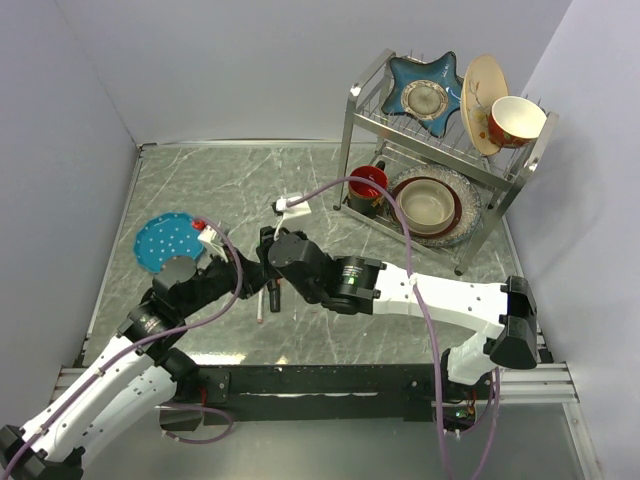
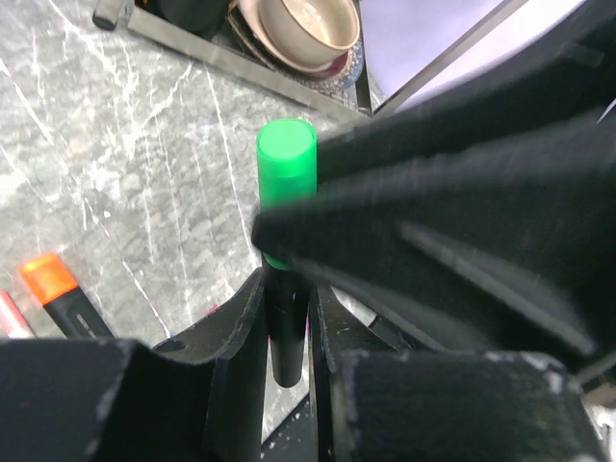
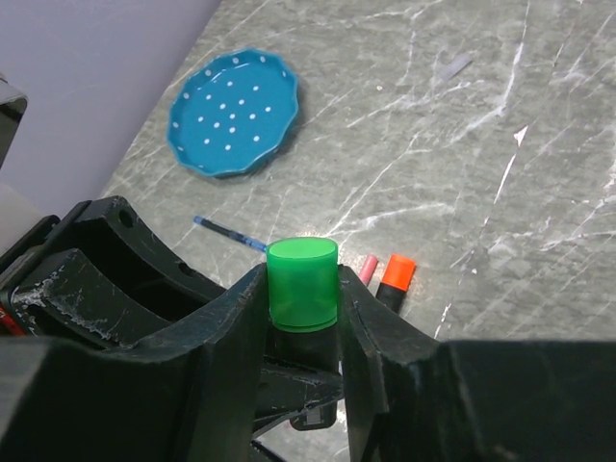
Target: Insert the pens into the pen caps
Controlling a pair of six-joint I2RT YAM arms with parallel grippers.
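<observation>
My left gripper (image 2: 286, 294) is shut on the black body of the green marker (image 2: 285, 332). My right gripper (image 3: 302, 300) is opening around the green cap (image 3: 302, 282), which sits on the top end of that marker; the cap also shows in the left wrist view (image 2: 286, 162). The two grippers meet above the middle of the table (image 1: 262, 258). The orange-capped black marker (image 3: 396, 276) lies on the table beside a pink cap (image 3: 368, 269). The thin blue pen (image 3: 229, 234) lies further left. A thin white pen (image 1: 261, 305) lies under the grippers.
A blue dotted plate (image 1: 163, 241) sits at the left of the table. A metal dish rack (image 1: 440, 150) with bowls, plates and a red mug stands at the back right. Grey walls close in the left and back sides.
</observation>
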